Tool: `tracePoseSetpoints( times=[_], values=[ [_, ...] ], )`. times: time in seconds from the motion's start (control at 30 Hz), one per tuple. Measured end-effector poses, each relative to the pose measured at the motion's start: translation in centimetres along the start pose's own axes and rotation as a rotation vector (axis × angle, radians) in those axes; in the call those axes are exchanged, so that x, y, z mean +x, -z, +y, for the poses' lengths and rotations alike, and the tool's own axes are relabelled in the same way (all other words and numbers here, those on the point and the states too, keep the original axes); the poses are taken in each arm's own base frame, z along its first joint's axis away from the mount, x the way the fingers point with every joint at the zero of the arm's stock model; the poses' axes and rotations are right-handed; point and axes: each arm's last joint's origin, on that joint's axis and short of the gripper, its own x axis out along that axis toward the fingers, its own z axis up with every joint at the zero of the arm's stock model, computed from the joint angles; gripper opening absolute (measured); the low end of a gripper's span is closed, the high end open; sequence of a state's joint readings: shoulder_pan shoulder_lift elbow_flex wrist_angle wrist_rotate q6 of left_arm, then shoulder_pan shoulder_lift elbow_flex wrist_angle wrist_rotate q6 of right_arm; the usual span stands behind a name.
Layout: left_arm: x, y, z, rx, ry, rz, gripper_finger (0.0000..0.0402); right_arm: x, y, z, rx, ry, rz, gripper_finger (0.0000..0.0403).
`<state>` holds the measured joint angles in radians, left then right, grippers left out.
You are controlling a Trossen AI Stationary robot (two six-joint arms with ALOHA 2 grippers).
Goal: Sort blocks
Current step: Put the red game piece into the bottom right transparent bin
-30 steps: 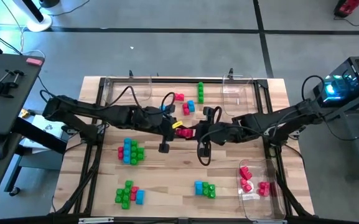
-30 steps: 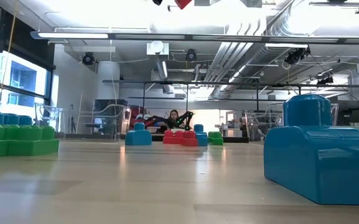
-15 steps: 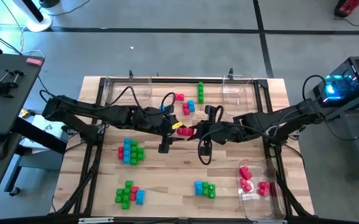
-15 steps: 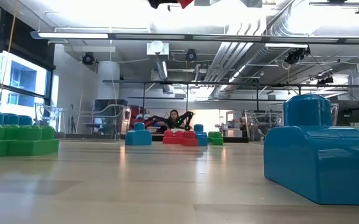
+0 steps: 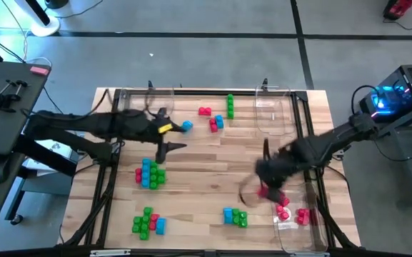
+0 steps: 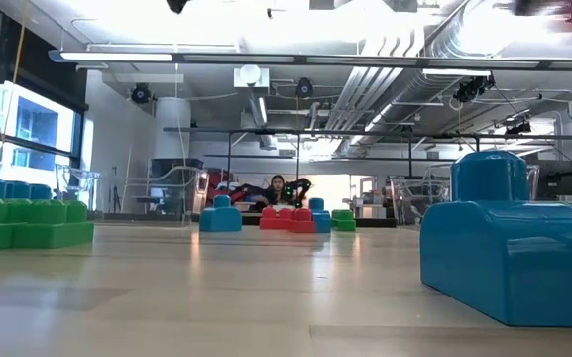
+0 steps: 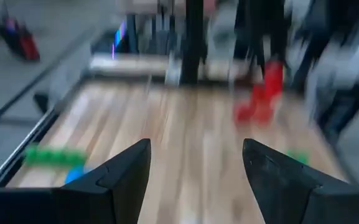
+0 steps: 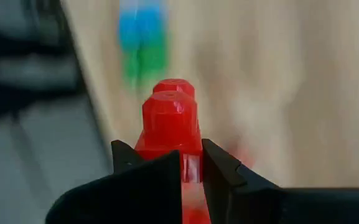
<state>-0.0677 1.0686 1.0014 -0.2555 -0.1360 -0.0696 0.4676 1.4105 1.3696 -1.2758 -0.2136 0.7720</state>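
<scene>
Gripping one red block (image 8: 169,121), right hand (image 8: 190,167).

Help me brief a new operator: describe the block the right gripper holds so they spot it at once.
Start at the clear tray at the table's right near corner, holding red blocks. Just beside it hangs the right gripper, shut on a red block. It alone is off the table, pinched between two dark fingers.

A lab or workshop hall: exposed ceiling ducts (image 6: 434,45), strip lights (image 6: 266,59), metal frames (image 6: 295,134), and a lit computer tower (image 5: 398,96) beside the table (image 5: 198,171).
</scene>
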Motion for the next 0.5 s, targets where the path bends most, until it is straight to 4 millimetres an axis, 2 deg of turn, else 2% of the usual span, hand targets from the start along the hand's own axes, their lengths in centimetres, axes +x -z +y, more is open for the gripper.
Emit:
tracePoseSetpoints(
  times=[0.1, 0.23, 0.4, 0.5],
  values=[
    [0.8, 2.3, 0.3, -0.121, 0.016, -0.189, 0.0241, 2.6, 3.5, 1.1, 0.029, 0.030, 0.201, 0.0000],
    [2.0, 4.9, 0.3, -0.265, 0.045, -0.333, 0.0241, 5.3, 6.6, 1.4, 0.102, 0.109, 0.318, 0.0000],
    [3.1, 5.7, 0.5, -0.281, 0.027, -0.322, 0.0241, 7.0, 7.7, 0.5, 0.252, 0.203, 0.358, 0.0011],
    [3.6, 5.2, 0.9, -0.269, 0.011, -0.312, 0.0241, 7.4, 7.3, -0.2, 0.300, 0.185, 0.422, 0.0050]
  ],
)
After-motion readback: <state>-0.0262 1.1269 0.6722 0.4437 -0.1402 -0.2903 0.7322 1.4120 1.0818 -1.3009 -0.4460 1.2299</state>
